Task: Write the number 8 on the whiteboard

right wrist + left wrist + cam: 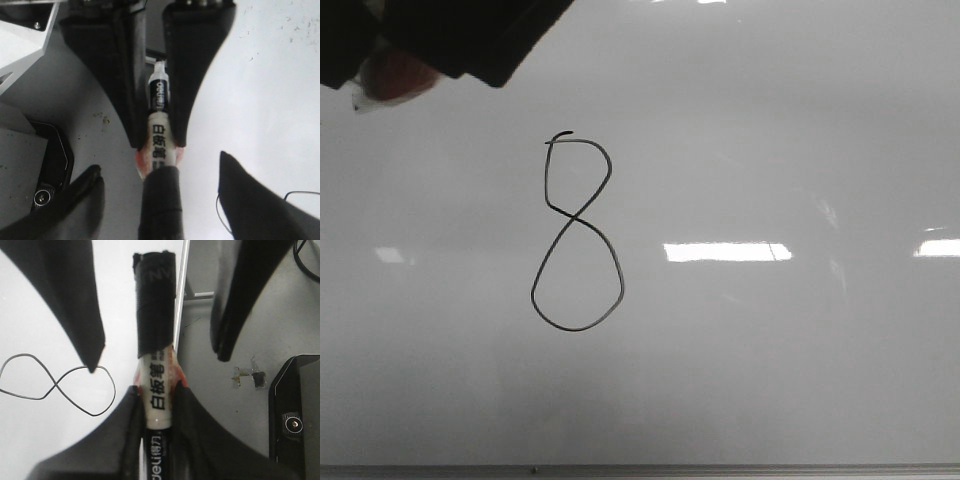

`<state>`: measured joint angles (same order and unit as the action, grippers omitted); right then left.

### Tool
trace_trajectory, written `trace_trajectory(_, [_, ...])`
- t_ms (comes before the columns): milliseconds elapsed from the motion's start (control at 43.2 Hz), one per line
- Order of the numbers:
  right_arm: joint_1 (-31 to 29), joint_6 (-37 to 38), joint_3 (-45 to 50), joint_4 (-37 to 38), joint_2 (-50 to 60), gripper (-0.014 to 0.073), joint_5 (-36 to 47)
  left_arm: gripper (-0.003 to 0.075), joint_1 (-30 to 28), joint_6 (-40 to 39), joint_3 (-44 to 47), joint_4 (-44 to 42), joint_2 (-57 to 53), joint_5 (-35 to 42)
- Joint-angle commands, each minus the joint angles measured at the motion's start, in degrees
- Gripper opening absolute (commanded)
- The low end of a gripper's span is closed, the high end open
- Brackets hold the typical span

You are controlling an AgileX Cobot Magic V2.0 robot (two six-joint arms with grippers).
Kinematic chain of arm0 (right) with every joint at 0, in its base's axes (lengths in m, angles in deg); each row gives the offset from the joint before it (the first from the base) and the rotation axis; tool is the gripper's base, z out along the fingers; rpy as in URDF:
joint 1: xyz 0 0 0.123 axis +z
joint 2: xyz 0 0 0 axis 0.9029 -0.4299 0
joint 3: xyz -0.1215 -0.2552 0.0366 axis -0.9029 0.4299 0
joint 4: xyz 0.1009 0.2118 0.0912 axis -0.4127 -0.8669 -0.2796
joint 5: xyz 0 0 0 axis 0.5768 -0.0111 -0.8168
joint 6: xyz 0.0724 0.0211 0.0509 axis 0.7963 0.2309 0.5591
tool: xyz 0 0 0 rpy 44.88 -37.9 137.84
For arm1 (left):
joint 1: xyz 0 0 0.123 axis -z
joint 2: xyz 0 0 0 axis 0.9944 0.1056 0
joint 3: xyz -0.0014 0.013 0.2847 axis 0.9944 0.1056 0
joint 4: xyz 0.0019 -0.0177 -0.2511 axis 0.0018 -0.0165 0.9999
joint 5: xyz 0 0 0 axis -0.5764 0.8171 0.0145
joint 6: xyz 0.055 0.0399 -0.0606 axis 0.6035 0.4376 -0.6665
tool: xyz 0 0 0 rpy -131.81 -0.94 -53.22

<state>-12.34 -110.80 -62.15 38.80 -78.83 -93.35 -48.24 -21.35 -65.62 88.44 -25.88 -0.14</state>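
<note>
The left pincer [156, 390] is shut tight, and a marker [157, 377] is held between its two black fingers [125, 425]. Black signs are printed on the white body of the marker, and a bit of red is seen where it is squeezed. A black cap [155, 305] is fitted on the far end, which is pointed away from the left pincer. The number 8 [572, 218] is drawn in a thin black line on the whiteboard [770, 380]. It is found off to one side of the left pincer, near it but not touched by it or by the marker. The small loop is closed with a little tick, and the big round loop is joined to it. The right pincer [159, 165] is held wide open. The capped end of the marker is placed between its two fingers [250, 200], but it is not gripped by them. A gap is seen on each side of the cap.
</note>
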Motion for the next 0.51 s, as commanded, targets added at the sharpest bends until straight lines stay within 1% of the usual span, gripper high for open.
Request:
trace_trajectory(0, [-2.2, 4.9, -1.9, 0.7, 4.3, 0.0538, 2.9, -0.0019, -0.5, -2.7, -2.0, 1.3, -0.3, 3.1])
trace_trajectory(116, [-8.5, 10.1, -0.2, 1.0, 9.2, 0.0537, 2.9, -0.0019, -3.9, -7.7, -0.7, 1.2, -0.3, 5.0])
trace_trajectory(185, [-12.8, 12.4, 2.5, 1.0, 13.0, 0.0537, 3.8, -0.0019, -6.8, -9.9, 0.9, 1.4, -0.4, 6.6])
trace_trajectory(232, [-15.7, 13.8, 5.2, 1.0, 15.6, 0.0537, 4.6, -0.0019, -8.6, -11.0, 2.3, 3.0, -0.9, 8.2])
trace_trajectory(324, [-21.1, 17.6, 11.5, 1.0, 22.4, 0.0512, 7.9, -0.0019, -12.7, -11.7, 5.8, 9.4, -2.3, 12.8])
trace_trajectory(394, [-25.3, 21.1, 17.8, 1.0, 28.4, 0.0463, 11.0, -0.0019, -15.0, -11.7, 9.3, 15.5, -4.2, 18.3])
trace_trajectory(486, [-30.1, 25.2, 26.1, 1.0, 36.3, 0.0411, 14.8, -0.0019, -16.9, -11.7, 14.3, 20.8, -7.8, 27.0])
